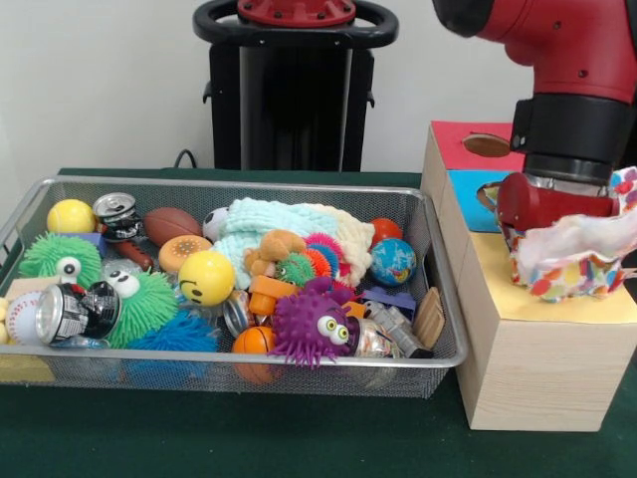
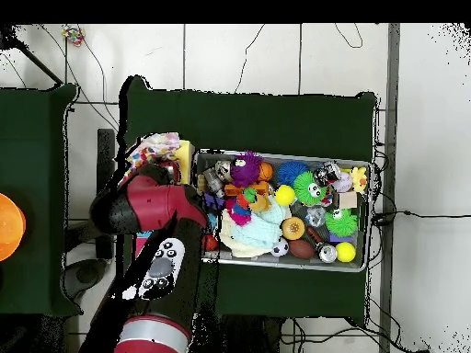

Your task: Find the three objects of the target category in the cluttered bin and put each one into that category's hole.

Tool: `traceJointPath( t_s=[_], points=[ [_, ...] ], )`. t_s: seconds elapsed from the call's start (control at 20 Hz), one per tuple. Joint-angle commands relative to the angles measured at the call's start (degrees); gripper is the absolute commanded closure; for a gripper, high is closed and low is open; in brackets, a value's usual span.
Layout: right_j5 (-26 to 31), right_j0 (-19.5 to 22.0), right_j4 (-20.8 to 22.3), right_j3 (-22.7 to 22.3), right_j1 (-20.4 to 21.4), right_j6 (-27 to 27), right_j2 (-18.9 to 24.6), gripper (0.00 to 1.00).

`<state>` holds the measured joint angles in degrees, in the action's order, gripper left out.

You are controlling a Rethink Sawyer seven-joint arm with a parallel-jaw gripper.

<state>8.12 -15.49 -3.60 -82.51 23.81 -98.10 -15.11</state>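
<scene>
Green-covered table (image 1: 249, 438) with two things on it

A wire mesh bin (image 1: 229, 373) crammed with toys stands on the cloth, and a wooden box (image 1: 537, 368) sits just beside it.

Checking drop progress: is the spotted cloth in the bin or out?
Out. The spotted cloth hangs bunched below the gripper over the wooden box's yellow section, right of the wire bin.

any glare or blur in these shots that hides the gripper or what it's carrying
Front view: even light, glare only on the crushed can; the spotted cloth drapes over the gripper, hiding its tips. Overhead view: the arm covers the gripper, the cloth shows only as a small patch over the wooden box.
</scene>
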Motion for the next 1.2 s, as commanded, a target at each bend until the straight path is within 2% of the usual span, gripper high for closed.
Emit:
traceJointPath(
  t_s=[0.05, 0.75, 1.2],
  points=[
    [5.3, 2.5, 0.1, -9.8, -9.0, -8.6, 8.8, 1.00],
    [6.2, 2.3, -0.3, -9.1, -9.1, -8.7, 8.4, 1.00],
    [8.1, 1.8, -0.3, -10.2, -5.6, -8.4, 7.7, 1.00]
  ],
)
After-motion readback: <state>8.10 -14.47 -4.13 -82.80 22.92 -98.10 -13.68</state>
